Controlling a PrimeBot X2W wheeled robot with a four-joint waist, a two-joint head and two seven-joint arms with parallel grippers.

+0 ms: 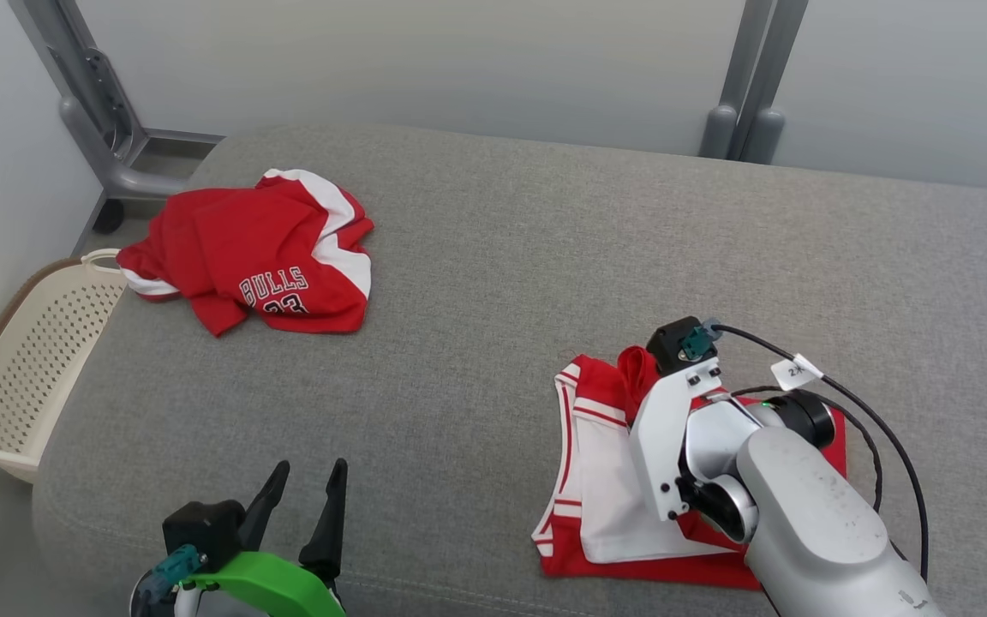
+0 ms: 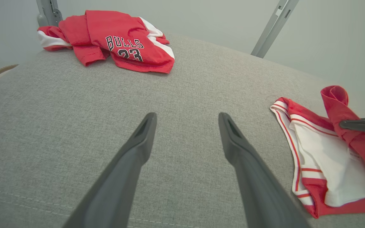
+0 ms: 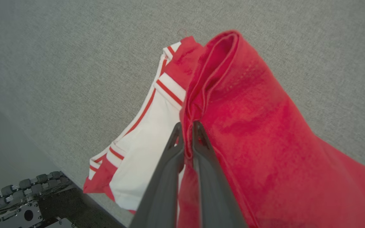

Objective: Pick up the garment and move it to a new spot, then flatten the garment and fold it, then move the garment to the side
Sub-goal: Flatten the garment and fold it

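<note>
Left fingers: the left gripper (image 1: 310, 467) is seen at the near left, its two dark fingers spread wide over bare upholstery.
Right fingers: the right gripper (image 3: 187, 124) is clenched on a raised red fold of the garment; the cloth is pinched between the two fingertips.
Garment: the red and white sports shorts with striped trim (image 1: 609, 480) are laid at the near right of the surface, close to its front edge. The white panel is spread flat, while the red fold is lifted above it.
Surface: both pieces of clothing are carried by a wide grey upholstered cushion (image 1: 502, 274).
Basket: a cream perforated plastic basket with a brown rim (image 1: 31, 360) is set beside the cushion's left end, lower than it. Its holed inner wall is seen.
Jersey: a crumpled red and white jersey printed "BULLS 23" (image 1: 262, 248) is left at the far left corner, well apart from the shorts, one sleeve just beside the basket's handle.
</note>
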